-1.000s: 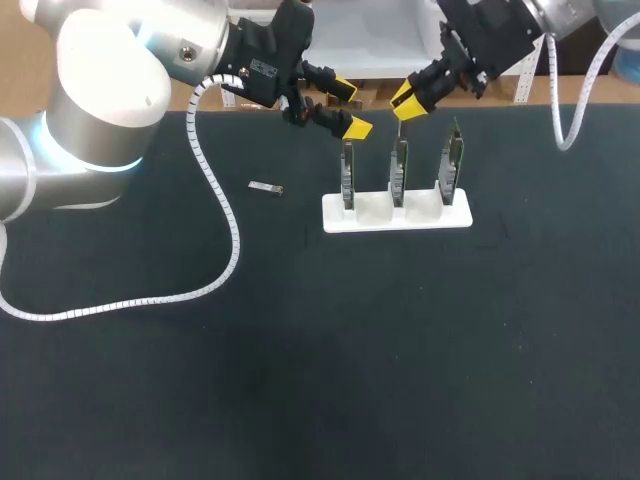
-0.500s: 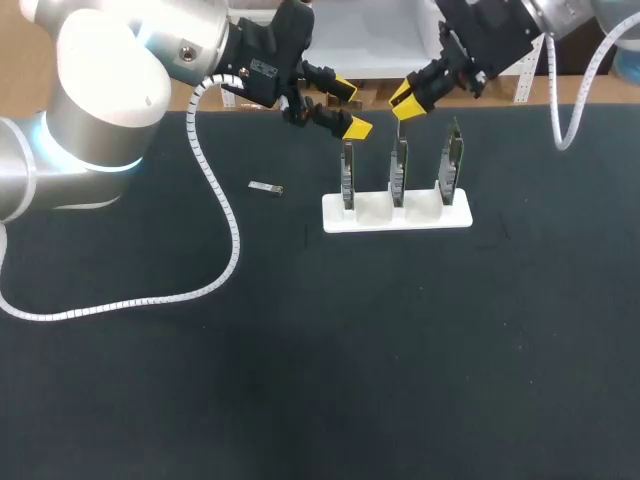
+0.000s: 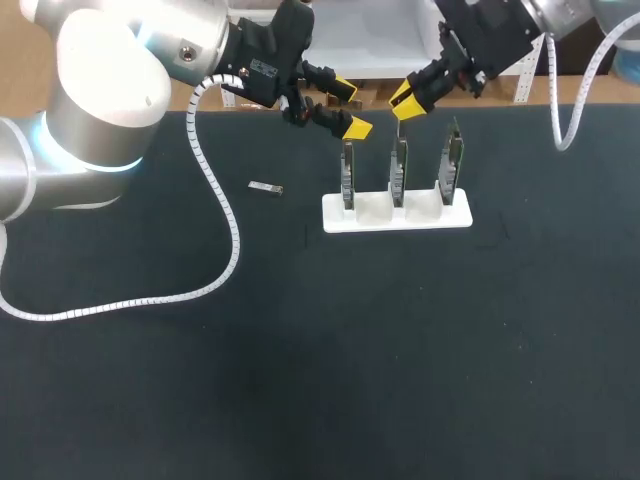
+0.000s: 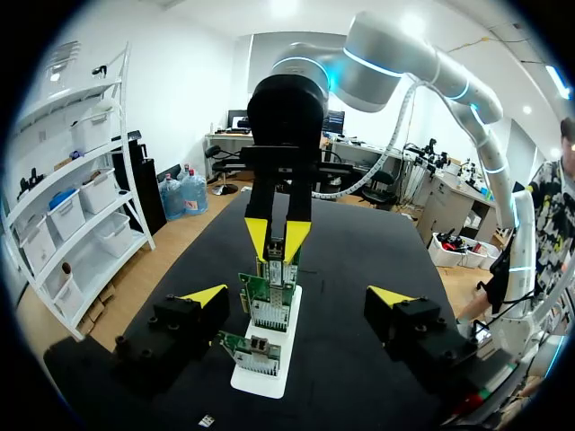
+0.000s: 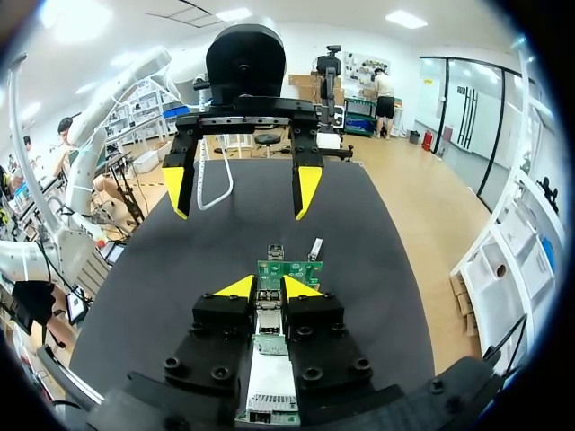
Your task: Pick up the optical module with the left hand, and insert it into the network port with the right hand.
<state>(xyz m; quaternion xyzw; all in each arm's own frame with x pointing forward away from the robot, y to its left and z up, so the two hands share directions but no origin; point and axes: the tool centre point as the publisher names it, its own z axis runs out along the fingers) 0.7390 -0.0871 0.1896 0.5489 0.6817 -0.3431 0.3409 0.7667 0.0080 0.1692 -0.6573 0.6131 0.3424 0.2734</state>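
Left of the white 3-slot holder | small silver optical module lies flat on the black table | left gripper up by the 3 green network cards, jaws wide, prepped for pickup i guess | right gripper above the middle card, jaws closed on its top, probably gripping it

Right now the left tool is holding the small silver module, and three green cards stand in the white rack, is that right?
Not quite. The head view shows the silver module lying on the table, apart from the left tool, which is open and empty. Three green cards do stand in the white rack.
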